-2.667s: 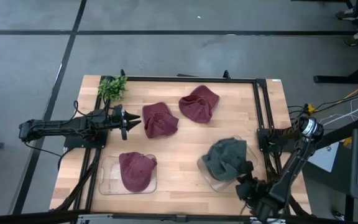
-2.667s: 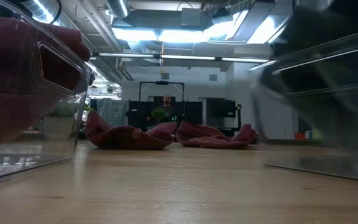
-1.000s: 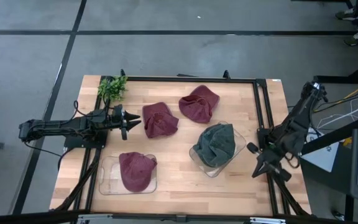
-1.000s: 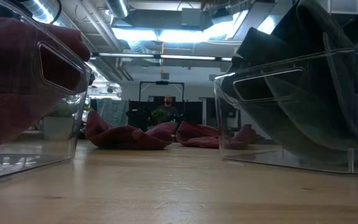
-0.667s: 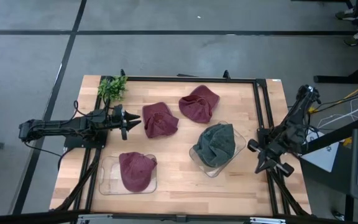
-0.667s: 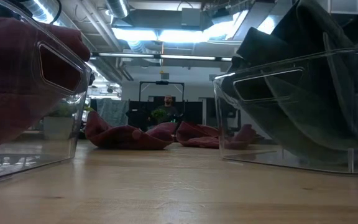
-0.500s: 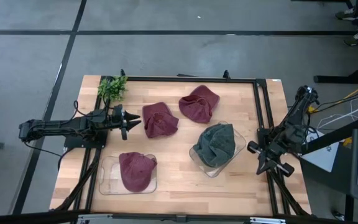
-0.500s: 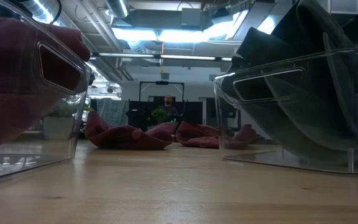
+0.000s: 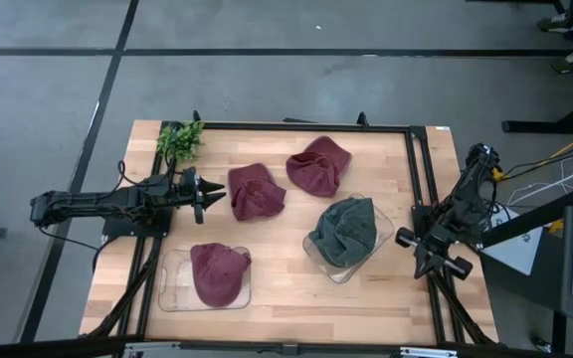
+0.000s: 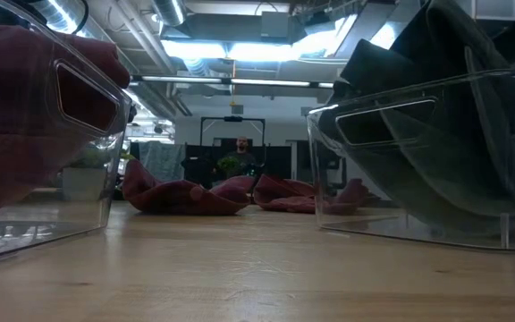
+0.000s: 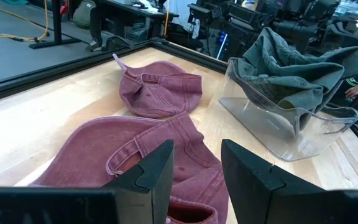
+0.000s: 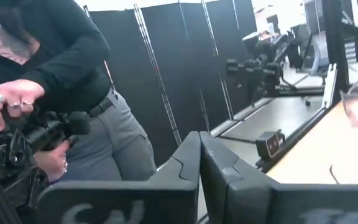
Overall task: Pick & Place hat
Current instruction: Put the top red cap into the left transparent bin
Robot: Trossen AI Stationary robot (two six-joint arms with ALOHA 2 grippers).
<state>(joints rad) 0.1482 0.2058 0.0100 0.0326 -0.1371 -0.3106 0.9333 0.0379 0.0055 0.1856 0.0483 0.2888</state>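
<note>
We see that the clear bin point(image 9: 386, 235) holding the grey hat point(image 9: 345, 229) has shifted from the near right toward the table's middle, while the right gripper point(image 9: 442, 265), fingers pressed together, has pulled back toward the right edge.

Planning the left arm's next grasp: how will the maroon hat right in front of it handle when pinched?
The maroon hat lies crumpled with a loose strap, so it is probably floppy and will sag. It looks like light fabric, likely to drag rather than roll. The open left gripper may catch only one fold.
</note>
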